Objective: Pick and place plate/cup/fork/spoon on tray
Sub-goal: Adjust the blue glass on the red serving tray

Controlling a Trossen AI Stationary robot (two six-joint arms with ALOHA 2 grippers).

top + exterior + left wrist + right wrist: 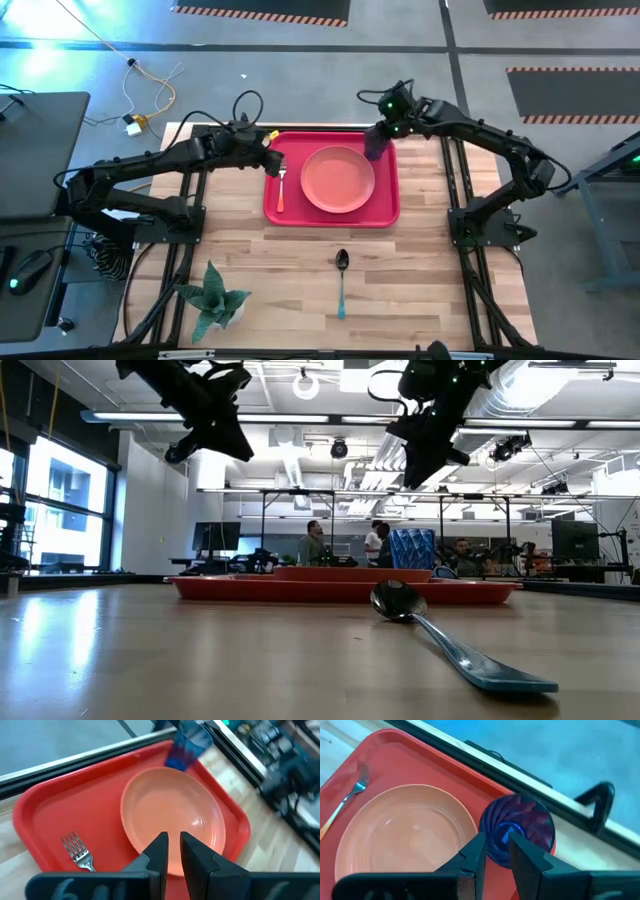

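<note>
Spoon (341,280) is the only piece not on the tray (275,205): it lies alone on the desk toward the near edge, bowl pointing at the tray, blue handle toward the front. Plate (339,179) sits mid-tray, fork (281,188) by the tray's left rim, cup (375,142) in the far right corner, upright.

Left gripper (171,847) hangs above the tray's left side; its wrist view shows the fingers nearly together with a thin gap and nothing between them. Right gripper (495,851) is over the cup; fingers likewise close together and empty, cup standing free on the tray below them.

Handling guess for the spoon: light, rigid, lying flat on wood. Metal bowl looks slick and rounded, so I'd avoid it. Handle is slim and low, so I'd straddle it across its width about mid-length, fingers down to the desk. Expect it to skid or pivot if the pinch lands off-centre.

Surroundings: plant (213,298) near the front left corner, well apart from the spoon. Desk around the spoon looks free. Drop zone is tighter: the plate takes most of the tray, so I'd judge the strip along the near rim or beside the fork is what's left. People show in the room beyond the desk, none near it.
</note>
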